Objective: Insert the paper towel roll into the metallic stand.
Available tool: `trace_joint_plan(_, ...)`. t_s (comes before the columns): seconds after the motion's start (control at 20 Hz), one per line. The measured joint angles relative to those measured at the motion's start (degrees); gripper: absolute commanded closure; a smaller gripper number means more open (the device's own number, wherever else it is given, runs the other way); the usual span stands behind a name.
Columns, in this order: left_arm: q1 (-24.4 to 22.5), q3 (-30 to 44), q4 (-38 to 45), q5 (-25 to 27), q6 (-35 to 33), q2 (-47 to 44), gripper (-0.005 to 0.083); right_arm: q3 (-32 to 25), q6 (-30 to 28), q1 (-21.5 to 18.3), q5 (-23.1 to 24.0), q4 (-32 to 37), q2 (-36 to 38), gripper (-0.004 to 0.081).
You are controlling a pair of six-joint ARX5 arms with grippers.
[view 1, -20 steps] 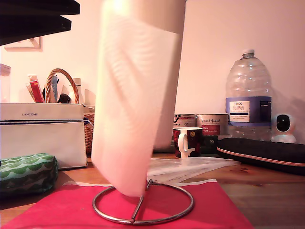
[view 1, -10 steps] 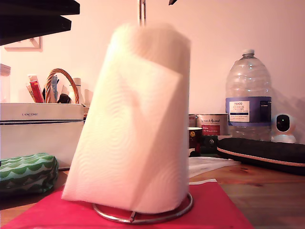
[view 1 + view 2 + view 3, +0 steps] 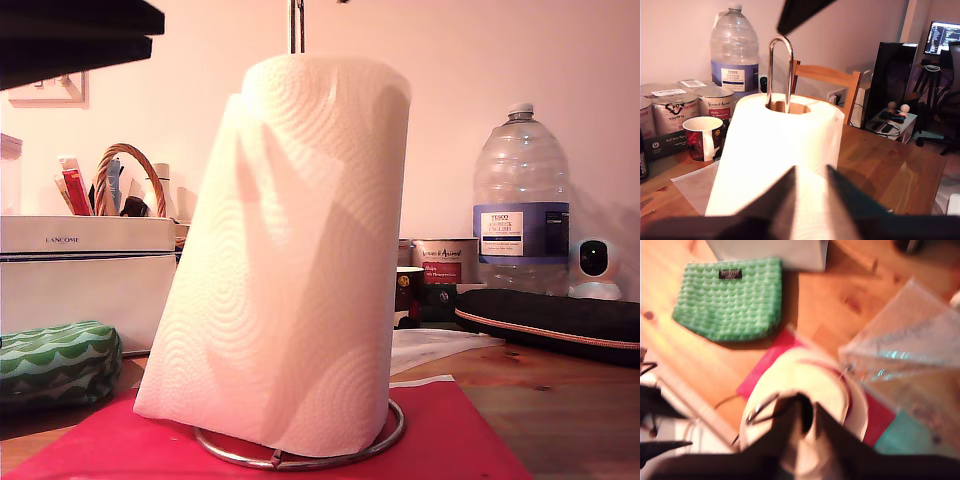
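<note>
The paper towel roll (image 3: 290,250) sits threaded on the metallic stand (image 3: 780,70), leaning toward eleven o'clock in the exterior view, while my first gripper (image 3: 810,190) and my second gripper (image 3: 807,427) both stand apart, holding nothing.

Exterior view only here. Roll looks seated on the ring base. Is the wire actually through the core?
Observer: Yes. In the first wrist view the stand's loop rises out of the open core at the top of the roll.
Operator: Anything gripping it?
Observer: First hand looks open: its fingers are apart and the roll shows between them.
Operator: The other?
Observer: Second hand hangs over the roll's top. Its view is too blurred to tell whether it is open or shut.
</note>
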State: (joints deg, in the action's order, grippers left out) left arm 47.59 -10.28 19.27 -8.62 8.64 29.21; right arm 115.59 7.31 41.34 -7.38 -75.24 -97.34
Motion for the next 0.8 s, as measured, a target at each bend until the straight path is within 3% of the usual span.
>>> trace_joint_plan(0.25, 0.0, -1.2, 2.3, 0.2, -1.2, 0.0, 0.0793, 0.0, 2.5, 0.1, 2.2, 9.3, 0.0, 0.078)
trace_joint_plan(0.45, -0.5, -1.3, 2.3, 0.8, -1.3, -0.3, 0.0793, 0.0, -4.3, 3.2, 16.2, 11.4, 0.0, 0.078)
trace_joint_plan(0.8, -4.9, -1.3, 2.1, 0.8, -1.3, -0.3, 0.0793, -1.8, -7.4, 7.9, 18.4, 17.4, 1.2, 0.078)
